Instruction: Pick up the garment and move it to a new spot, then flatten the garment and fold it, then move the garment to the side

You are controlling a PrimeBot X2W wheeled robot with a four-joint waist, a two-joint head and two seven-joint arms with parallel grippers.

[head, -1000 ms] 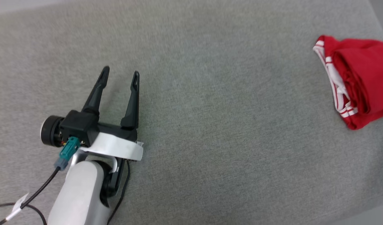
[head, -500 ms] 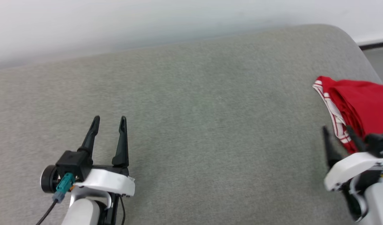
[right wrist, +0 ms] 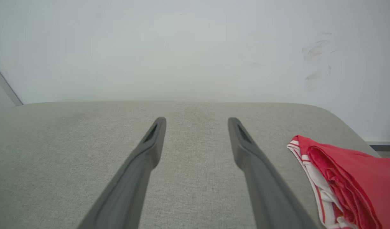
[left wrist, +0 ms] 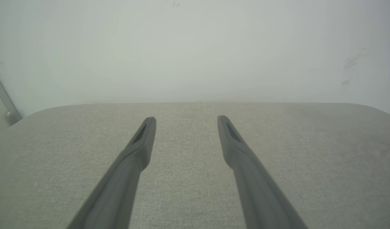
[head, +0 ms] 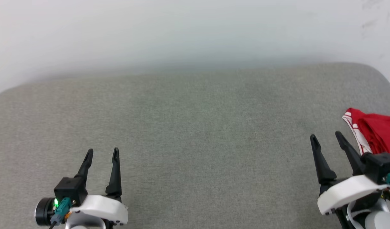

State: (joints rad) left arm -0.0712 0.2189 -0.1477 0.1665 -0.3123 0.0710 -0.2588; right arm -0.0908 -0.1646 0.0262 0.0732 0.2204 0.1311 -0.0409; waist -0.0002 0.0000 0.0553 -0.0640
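Note:
The garment (head: 378,132), a red shirt with red-and-white striped trim, lies folded in a bundle at the far right of the grey cushioned surface (head: 195,127); in the right wrist view the garment (right wrist: 347,181) sits at lower right. My right gripper (head: 326,136) stands open just left of it, apart from the cloth, its fingers (right wrist: 150,149) bare. My left gripper (head: 102,151) is open at the lower left, far from the garment, with nothing between its fingers (left wrist: 140,146).
A pale wall (head: 195,31) runs behind the surface's rounded back edge. The surface's right corner curves away beside the garment. Bare grey fabric stretches between the two grippers.
The camera has tilted up, bringing the wall and the right gripper into the picture. The garment stays folded at the right. Both grippers stay open.

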